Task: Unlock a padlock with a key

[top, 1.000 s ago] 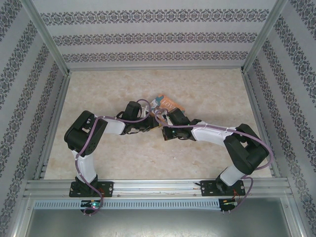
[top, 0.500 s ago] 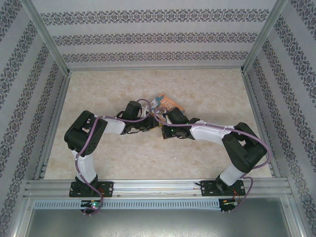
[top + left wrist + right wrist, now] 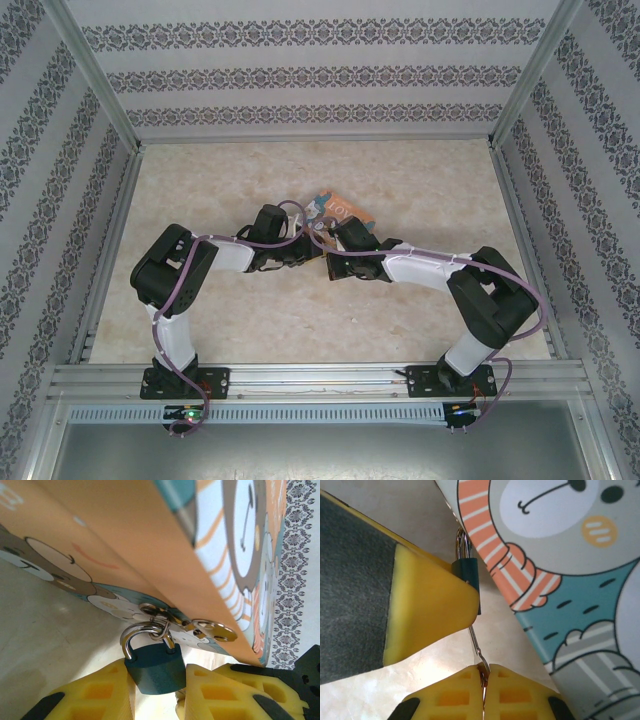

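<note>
Near the middle of the counter (image 3: 430, 190), both arms reach inward and meet at the near corner of an orange-and-teal cartoon box (image 3: 340, 210). From the left wrist, the box (image 3: 150, 540) rises overhead, tilted, with a small metal hasp (image 3: 167, 617) on its lower face. The padlock (image 3: 155, 670) hangs from that hasp, its silver shackle (image 3: 131, 639) looped through the ring and closed into the teal body. The left fingers (image 3: 120, 680) stand partly apart with the teal body pinched between their yellow tips, one tip on each side. From the right wrist, the padlock (image 3: 469, 572) sits just beside the box's edge (image 3: 560, 555), pressed against the broad yellow finger of the other arm. The right fingers (image 3: 474, 679) are fully closed on the key (image 3: 476, 642), a thin silver strip that rises from between their tips to the underside of the lock body. Whether its end sits inside the keyhole cannot be told.
</note>
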